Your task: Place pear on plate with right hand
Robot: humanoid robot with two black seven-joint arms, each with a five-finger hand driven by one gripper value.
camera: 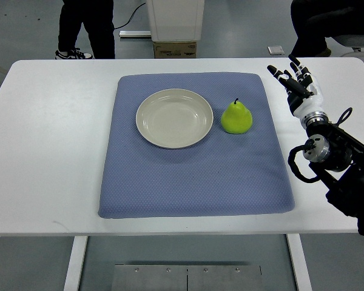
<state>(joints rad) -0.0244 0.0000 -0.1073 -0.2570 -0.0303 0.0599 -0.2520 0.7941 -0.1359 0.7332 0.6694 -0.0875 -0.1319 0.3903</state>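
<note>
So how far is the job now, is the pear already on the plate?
Not yet; nothing looks done. The pear stands upright on the blue mat, just right of the plate, which is empty. The right hand is over the table to the right of the mat, fingers spread, holding nothing. Reaching, grasping and placing all remain.

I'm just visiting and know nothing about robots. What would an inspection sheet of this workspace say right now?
Surface: white table with a blue mat laid on it.
Job's things: green pear upright on the mat, just right of the plate, which is empty.
Clutter: nothing seen.
Hands: right hand open, fingers spread, over the table's right edge, apart from the pear; left hand not in view.
Cables: black cables looped along the right arm; a cable on the floor beyond the table.
Surroundings: cardboard box under a white unit, a person's legs standing beyond the table.
</note>
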